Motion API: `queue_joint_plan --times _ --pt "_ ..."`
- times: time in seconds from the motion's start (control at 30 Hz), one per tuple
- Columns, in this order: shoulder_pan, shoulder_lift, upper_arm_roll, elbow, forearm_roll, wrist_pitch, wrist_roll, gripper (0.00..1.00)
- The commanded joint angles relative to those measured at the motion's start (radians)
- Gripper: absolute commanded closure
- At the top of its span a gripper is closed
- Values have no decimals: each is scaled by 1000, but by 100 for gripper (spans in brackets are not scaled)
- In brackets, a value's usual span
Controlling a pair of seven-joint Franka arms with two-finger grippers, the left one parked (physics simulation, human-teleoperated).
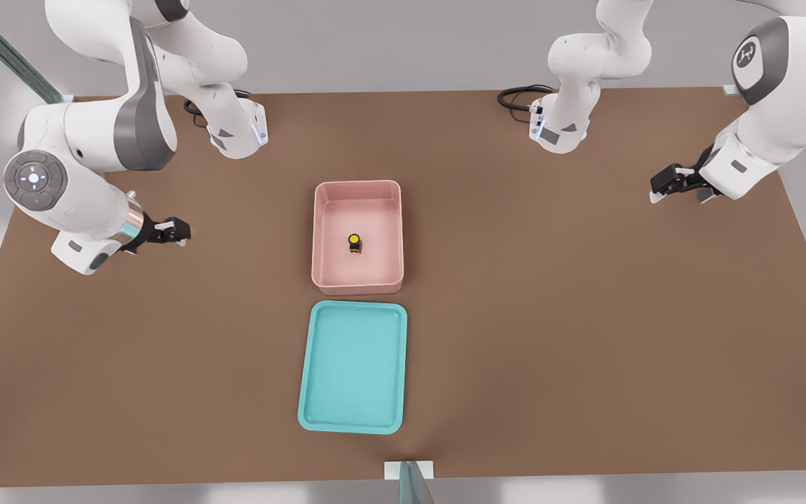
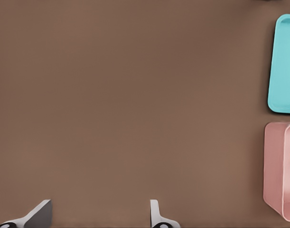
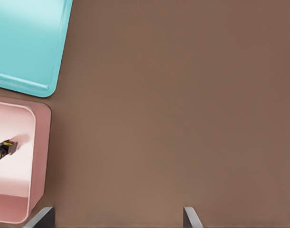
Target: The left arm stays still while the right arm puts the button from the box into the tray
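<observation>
In the front view I have the right arm point(image 1: 88, 175) on that view's left, elbow bent, its round lit wrist pad facing the camera and the forearm reaching out level over the tabletop point(image 1: 585, 315). Its tool point(image 1: 180, 231) hangs above bare brown surface, well apart from the box point(image 1: 357, 283), pointing toward the middle of the scene. The box sits at the centre with the button point(image 1: 354, 242) standing on its floor, yellow top up, clear of all four walls. The tray point(image 1: 319, 364) lies just beside the box on the camera's side, a narrow strip of tabletop between them, and nothing lies in it

From the right wrist I see two pale fingertips point(image 3: 191, 218) set wide apart with only brown surface between them, so the tool is fully spread and holding nothing. The box point(image 3: 40, 156) and tray point(image 3: 45, 61) show at one edge, and the button point(image 3: 2, 150) rests inside the box

The left wrist view catches box point(image 2: 275, 166) and tray point(image 2: 282, 61) at its edge
</observation>
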Motion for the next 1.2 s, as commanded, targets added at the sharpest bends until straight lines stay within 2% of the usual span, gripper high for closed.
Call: queue_joint_plan --times 0.0,0.03,0.07,0.1,0.17,0.23,0.3,0.37,0.53,0.63,0.73,1.17 --pt "-6 -1 5 -1 0 -12 -48 0" --pt "13 4 25 -2 -3 -14 -40 0" --pt "28 37 153 -14 0 -23 22 0" --pt "120 115 285 -11 2 8 427 0" --pt "356 232 292 -7 8 135 934 0" --pt "407 270 301 -120 7 331 1194 0" --pt "407 238 325 -310 3 577 1358 0" --pt "404 206 327 -435 2 719 1461 0" --pt "386 240 324 -524 2 868 1555 0" --pt "359 246 324 -587 -33 962 1541 0" --pt "336 247 324 -657 -44 1037 1429 0" --pt "294 323 324 -682 -148 1068 1418 0"
